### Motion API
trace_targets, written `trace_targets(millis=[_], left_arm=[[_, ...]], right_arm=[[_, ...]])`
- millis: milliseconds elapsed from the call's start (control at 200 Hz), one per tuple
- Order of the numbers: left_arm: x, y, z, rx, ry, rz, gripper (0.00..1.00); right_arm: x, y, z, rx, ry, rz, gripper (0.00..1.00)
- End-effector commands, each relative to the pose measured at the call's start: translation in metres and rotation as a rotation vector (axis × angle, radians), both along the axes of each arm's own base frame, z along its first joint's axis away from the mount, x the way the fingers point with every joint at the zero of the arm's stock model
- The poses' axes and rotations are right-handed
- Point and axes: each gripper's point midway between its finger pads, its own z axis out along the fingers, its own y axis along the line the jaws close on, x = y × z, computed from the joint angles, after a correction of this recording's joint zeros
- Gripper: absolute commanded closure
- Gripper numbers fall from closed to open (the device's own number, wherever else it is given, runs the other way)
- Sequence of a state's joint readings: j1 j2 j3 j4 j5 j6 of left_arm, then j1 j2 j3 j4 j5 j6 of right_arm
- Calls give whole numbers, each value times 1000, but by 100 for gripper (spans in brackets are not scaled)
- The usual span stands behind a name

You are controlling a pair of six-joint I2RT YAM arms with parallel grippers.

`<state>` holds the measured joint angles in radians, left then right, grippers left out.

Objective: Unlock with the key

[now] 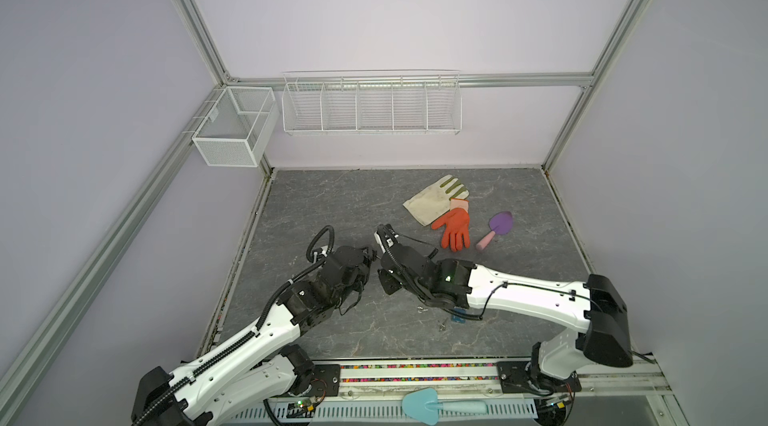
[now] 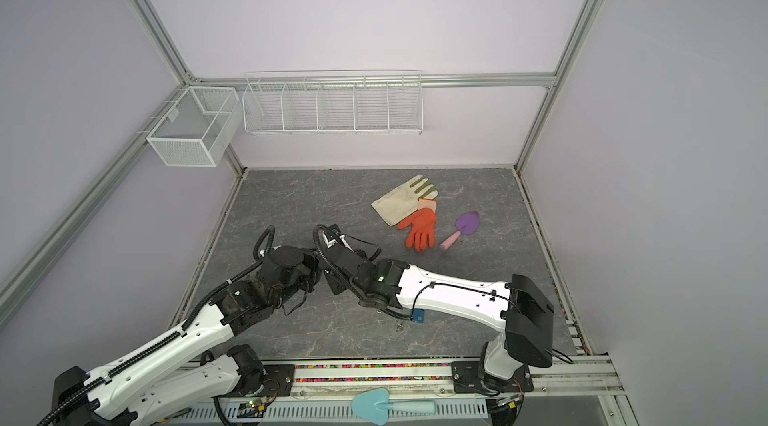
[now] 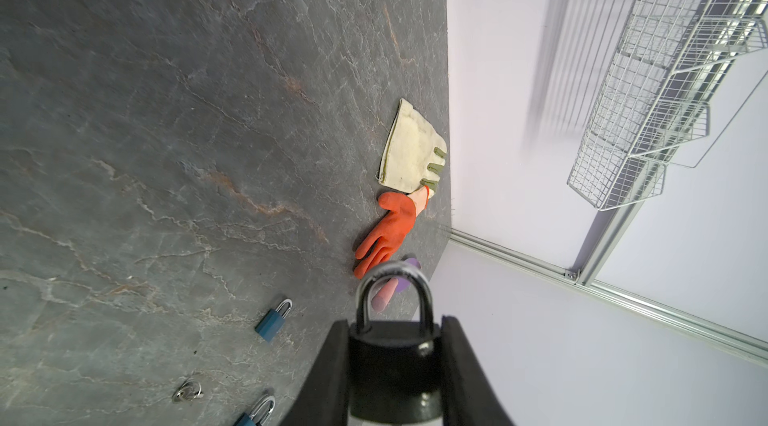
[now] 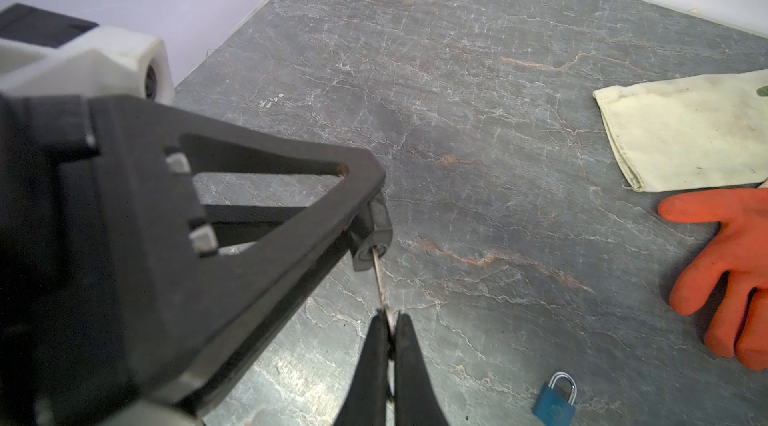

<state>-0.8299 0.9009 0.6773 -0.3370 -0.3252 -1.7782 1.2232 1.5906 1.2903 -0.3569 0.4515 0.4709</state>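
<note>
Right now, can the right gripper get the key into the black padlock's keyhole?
Likely yes: the key, pinched in the right gripper, appears to have its tip in the keyhole. The left gripper holds the black padlock with that end facing it, nothing between.

Both arms wear glossy white shells. The left arm point(image 1: 249, 341) carries a ribbed black conduit point(image 1: 237, 345) running up toward the left gripper point(image 3: 395, 320), and the right arm point(image 1: 528, 295) has a thin black cable point(image 1: 540, 286) clipped along it, a boxy black joint housing point(image 1: 604, 320) far behind the right gripper point(image 4: 390, 314) and a small green light point(image 1: 447, 278) just behind its black wrist. The grippers are matte black and tapered, and a left finger point(image 4: 270, 258) has a triangular cut-out with two silver screw heads point(image 4: 203, 237) at its base.
</note>
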Motion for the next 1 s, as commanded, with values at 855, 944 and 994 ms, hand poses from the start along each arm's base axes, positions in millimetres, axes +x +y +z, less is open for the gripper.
trace_targets(millis=[855, 944, 994], left_arm=[[8, 4, 30, 23, -96, -13, 100], [8, -1, 31, 14, -95, -29, 100], [9, -2, 32, 12, -100, -32, 100]], right_arm=[[5, -8, 22, -28, -8, 12, 94], [7, -9, 21, -24, 0, 8, 94], [9, -10, 21, -26, 0, 1, 94]])
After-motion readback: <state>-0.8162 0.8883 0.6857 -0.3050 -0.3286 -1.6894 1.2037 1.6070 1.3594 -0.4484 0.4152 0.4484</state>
